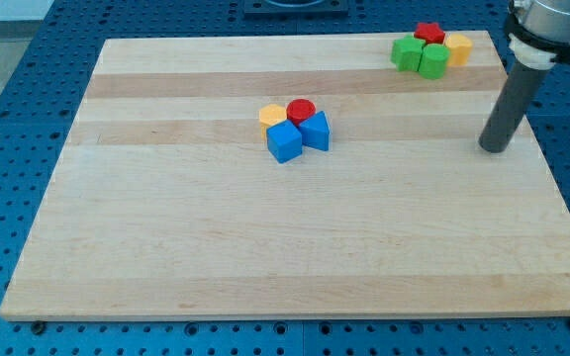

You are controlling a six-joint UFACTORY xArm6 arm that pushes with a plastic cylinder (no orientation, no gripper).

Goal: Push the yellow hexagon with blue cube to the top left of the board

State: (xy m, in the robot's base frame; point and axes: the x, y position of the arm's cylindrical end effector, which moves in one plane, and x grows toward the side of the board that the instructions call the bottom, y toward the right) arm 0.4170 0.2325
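A yellow hexagon lies near the board's middle, touching a red cylinder on its right and a blue cube below it. Another blue block, shape unclear, sits right of the cube. All of them form one tight cluster. My tip rests on the board far to the view's right of this cluster, well apart from every block.
At the view's top right stands a second cluster: a red star, two green blocks and a yellow block. The wooden board lies on a blue perforated table.
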